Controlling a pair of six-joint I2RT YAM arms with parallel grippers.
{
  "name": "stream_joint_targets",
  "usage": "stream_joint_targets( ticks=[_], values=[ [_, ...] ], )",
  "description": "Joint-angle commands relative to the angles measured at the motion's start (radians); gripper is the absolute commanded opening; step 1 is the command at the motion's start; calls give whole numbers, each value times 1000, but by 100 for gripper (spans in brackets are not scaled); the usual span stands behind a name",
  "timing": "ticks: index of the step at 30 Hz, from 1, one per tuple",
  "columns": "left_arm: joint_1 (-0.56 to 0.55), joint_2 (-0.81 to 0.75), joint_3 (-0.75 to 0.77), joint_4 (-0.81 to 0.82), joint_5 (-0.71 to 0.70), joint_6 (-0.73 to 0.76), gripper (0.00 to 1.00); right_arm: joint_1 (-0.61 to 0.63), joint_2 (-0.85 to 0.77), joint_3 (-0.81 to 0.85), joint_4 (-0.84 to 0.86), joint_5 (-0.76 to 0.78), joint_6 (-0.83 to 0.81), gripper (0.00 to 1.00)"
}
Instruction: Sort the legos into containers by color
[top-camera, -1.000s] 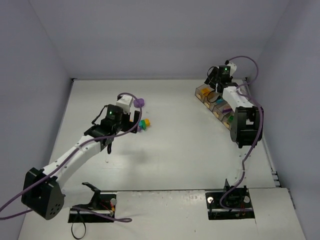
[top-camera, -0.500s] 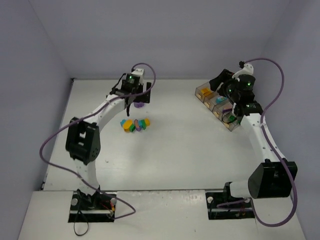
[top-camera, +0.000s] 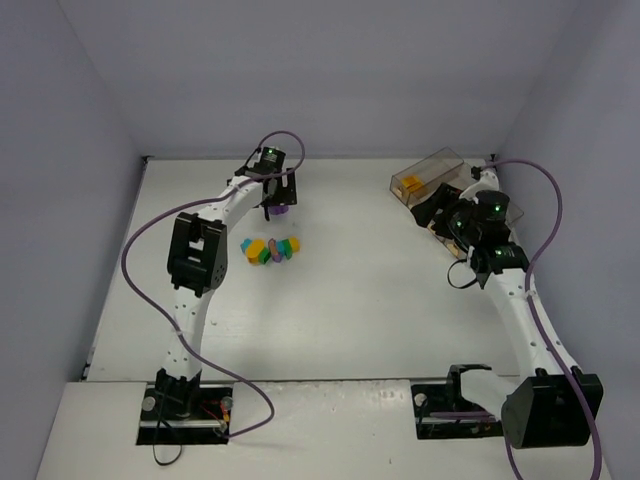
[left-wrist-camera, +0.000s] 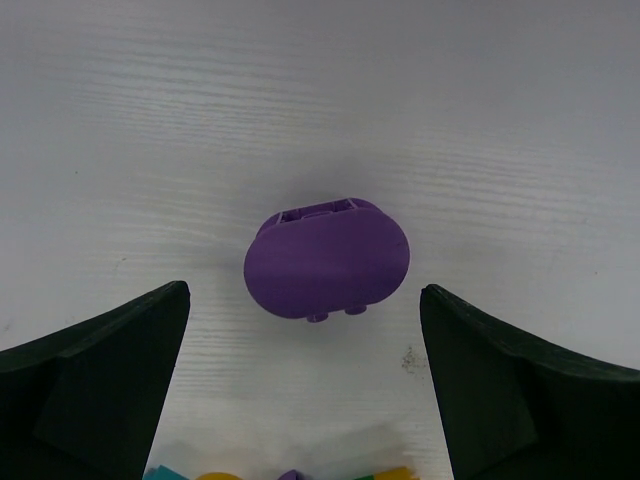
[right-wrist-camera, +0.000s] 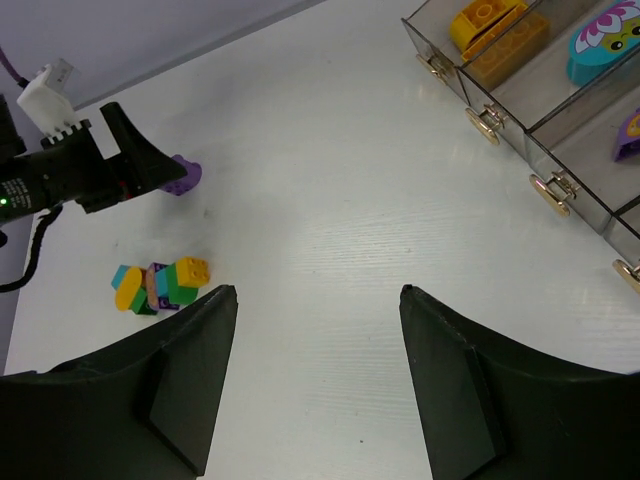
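White table with pale lilac walls on three sides; both arm bases were bolted at its near edge.

Item 1. Right gripper: hung over the right side of the table, just in front of the containers. Jaws stood apart, nothing between them.

Item 2. Clump of legos: lay left of centre, the bricks touching one another; teal, yellow, green and orange showed, with a purple one partly hidden.

Item 3. Purple brick: rounded, lay alone on the table just beyond the clump and apart from it.

Item 4. Left gripper: reached to the far left-centre and hung over the purple brick. Jaws were spread wide, one finger on either side of the brick, with bare table showing in both gaps.

Item 5. Containers: smoky clear bins joined in a row at the far right. One bin held an orange-yellow brick, the next a teal piece, the third a purple piece.
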Motion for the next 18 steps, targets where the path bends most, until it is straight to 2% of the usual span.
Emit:
stream_joint_targets(
  ticks=[1,9,13,14,15,16,18],
  values=[
    [-5,-14,73,-7,-11,-67,91,-1,-40,6,36,-31,6,63],
    [-4,59,127,1,-23,-102,90,-1,-46,-1,25,-35,-1,63],
    [-5,98,159,-2,-29,-108,69,-1,-41,-9,25,-40,-3,63],
    [-7,104,164,-12,-34,-114,57,-1,-40,-9,25,-41,-4,63],
    [-5,104,165,-16,-41,-118,52,-1,-40,-9,25,-48,-3,63],
    [-7,99,158,-16,-43,-121,39,-1,-41,-9,25,-49,-3,63],
    [-10,67,111,10,-46,-113,25,-1,-43,-9,25,-51,-4,63]
  ],
)
